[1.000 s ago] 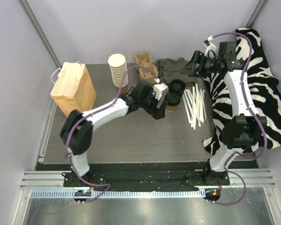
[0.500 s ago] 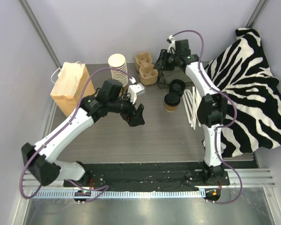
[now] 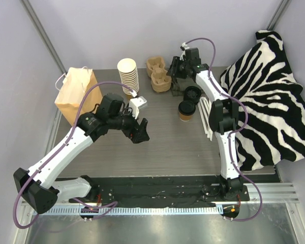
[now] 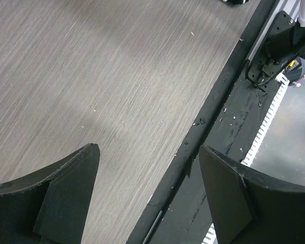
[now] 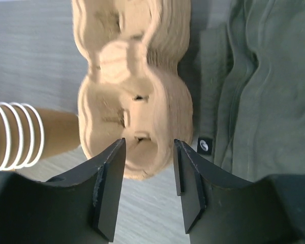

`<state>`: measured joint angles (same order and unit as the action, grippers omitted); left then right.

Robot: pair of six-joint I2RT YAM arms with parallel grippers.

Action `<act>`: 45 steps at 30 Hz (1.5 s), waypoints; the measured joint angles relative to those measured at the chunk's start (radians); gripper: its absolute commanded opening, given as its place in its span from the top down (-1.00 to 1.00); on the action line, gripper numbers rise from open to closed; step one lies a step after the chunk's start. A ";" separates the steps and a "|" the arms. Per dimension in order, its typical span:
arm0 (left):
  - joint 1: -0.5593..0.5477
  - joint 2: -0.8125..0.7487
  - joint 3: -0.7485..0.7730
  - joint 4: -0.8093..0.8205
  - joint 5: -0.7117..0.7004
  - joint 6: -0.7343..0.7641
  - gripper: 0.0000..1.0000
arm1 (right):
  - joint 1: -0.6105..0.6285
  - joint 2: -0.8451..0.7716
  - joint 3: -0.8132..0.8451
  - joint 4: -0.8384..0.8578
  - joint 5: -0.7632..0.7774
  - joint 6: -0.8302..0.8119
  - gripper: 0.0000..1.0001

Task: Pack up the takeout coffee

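Note:
The takeout coffee (image 3: 186, 110), a small brown cup with a black lid, stands upright right of the table's middle, seen only in the top view. My left gripper (image 3: 140, 133) (image 4: 147, 152) hovers open over bare tabletop, well to the coffee's left, with nothing between its fingers. My right gripper (image 3: 173, 68) (image 5: 150, 152) is at the back of the table, open at a moderate width. Its fingertips point at the near end of a stack of tan pulp cup carriers (image 3: 160, 77) (image 5: 132, 101) without gripping it.
A brown paper bag (image 3: 79, 96) stands at the left edge. A tall stack of lidless cups (image 3: 128, 75) (image 5: 12, 134) is beside the carriers. A loose black lid (image 3: 192, 93), white sticks (image 3: 207, 118), a green cloth (image 3: 187, 76) (image 5: 254, 91) and a zebra cloth (image 3: 274, 107) lie right.
My left arm pulled back from the coffee toward the near left. My right arm swung from over the green cloth to the carriers, and its jaws narrowed.

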<state>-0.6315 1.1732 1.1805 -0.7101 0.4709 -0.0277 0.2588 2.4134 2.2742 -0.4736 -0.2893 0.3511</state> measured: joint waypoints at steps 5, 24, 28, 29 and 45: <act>0.005 0.000 -0.006 0.002 0.000 -0.016 -0.69 | 0.002 0.005 0.017 0.063 0.035 0.003 -0.12; 0.041 0.003 -0.007 0.002 -0.003 -0.026 -0.69 | 0.043 0.090 -0.027 0.129 0.057 0.029 0.95; 0.047 0.003 -0.007 0.003 -0.007 -0.042 -0.70 | 0.060 0.029 -0.097 0.103 0.080 0.050 0.98; 0.048 0.003 -0.007 0.003 -0.007 -0.044 -0.70 | 0.067 0.007 -0.118 0.089 0.094 0.051 0.98; 0.068 -0.004 -0.007 0.006 -0.008 -0.055 -0.71 | 0.156 -0.151 -0.237 -0.095 0.192 0.025 0.01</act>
<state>-0.5636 1.1694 1.1736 -0.7044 0.4629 -0.0830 0.4145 2.2620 2.0373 -0.5686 -0.0971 0.3763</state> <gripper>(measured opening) 0.852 0.384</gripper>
